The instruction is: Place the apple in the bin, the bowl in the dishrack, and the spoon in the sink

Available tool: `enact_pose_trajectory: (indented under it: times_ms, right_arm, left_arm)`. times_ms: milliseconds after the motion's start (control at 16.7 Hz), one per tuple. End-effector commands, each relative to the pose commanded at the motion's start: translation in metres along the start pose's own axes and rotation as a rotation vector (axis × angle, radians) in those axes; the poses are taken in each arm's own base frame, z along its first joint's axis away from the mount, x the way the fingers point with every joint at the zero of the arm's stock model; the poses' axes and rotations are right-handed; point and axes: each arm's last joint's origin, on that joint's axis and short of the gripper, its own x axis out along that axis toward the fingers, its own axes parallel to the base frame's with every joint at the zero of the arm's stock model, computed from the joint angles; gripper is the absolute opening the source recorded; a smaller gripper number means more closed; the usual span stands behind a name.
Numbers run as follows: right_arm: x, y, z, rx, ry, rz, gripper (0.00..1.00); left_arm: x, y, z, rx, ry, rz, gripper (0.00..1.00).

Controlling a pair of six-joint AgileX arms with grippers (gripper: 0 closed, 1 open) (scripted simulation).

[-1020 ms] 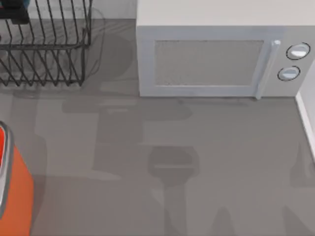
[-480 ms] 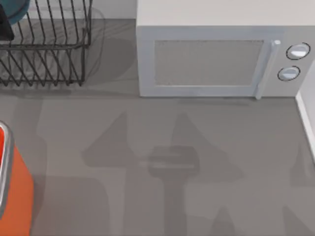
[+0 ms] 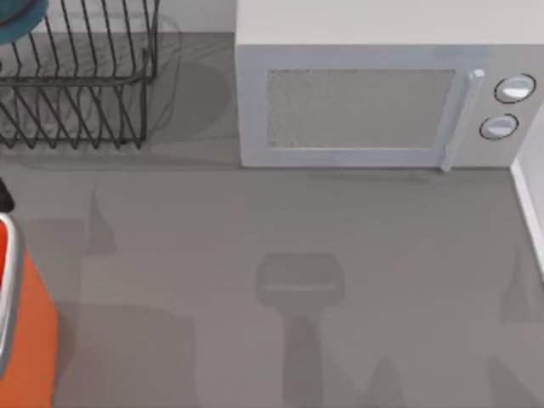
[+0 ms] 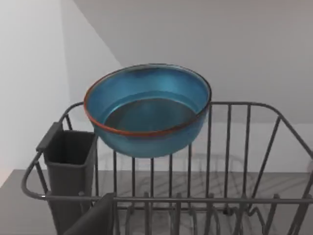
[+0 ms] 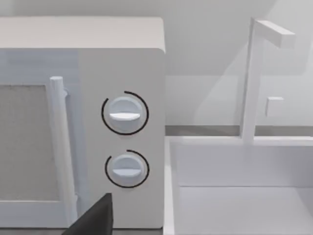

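Observation:
The blue bowl [image 4: 146, 110] with its orange-red edge rests tilted on the back rim of the black wire dishrack [image 4: 230, 198], free of any grip. Its teal edge [image 3: 19, 15] peeks in at the top view's far left corner, over the dishrack [image 3: 81, 81]. My left gripper has backed away from the rack and is open. One dark finger [image 4: 93, 220] shows in the left wrist view. The orange bin [image 3: 30, 340] stands at the left edge. The white sink [image 5: 234, 196] lies beside the microwave. My right gripper is parked facing it, open, with one finger [image 5: 93, 215] in view. The apple and spoon are out of view.
A white microwave [image 3: 374, 93] fills the back middle and right, with two knobs [image 5: 124, 115] near the sink's tap [image 5: 252, 78]. The sink's rim [image 3: 531, 212] runs along the right edge. A dark cutlery holder [image 4: 68, 166] hangs on the dishrack's corner.
My left arm has pulled back from the dishrack's far left corner toward the front along the left edge. The bowl stays in the rack. The shadows on the table have shifted.

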Motion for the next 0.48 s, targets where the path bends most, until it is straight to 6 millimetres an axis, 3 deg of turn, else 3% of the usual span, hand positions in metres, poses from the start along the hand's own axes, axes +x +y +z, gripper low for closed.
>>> enact_pose_trajectory:
  times_ms: [240,480]
  right_arm:
    - [0.000,0.000,0.000,0.000,0.000,0.000,1.00]
    - [0.000,0.000,0.000,0.000,0.000,0.000,1.00]
  left_arm:
    - [-0.037,-0.002,-0.034,0.002,-0.038,0.010,1.00]
    - [-0.048,-0.002,-0.065,0.001,-0.024,0.021,1.00]
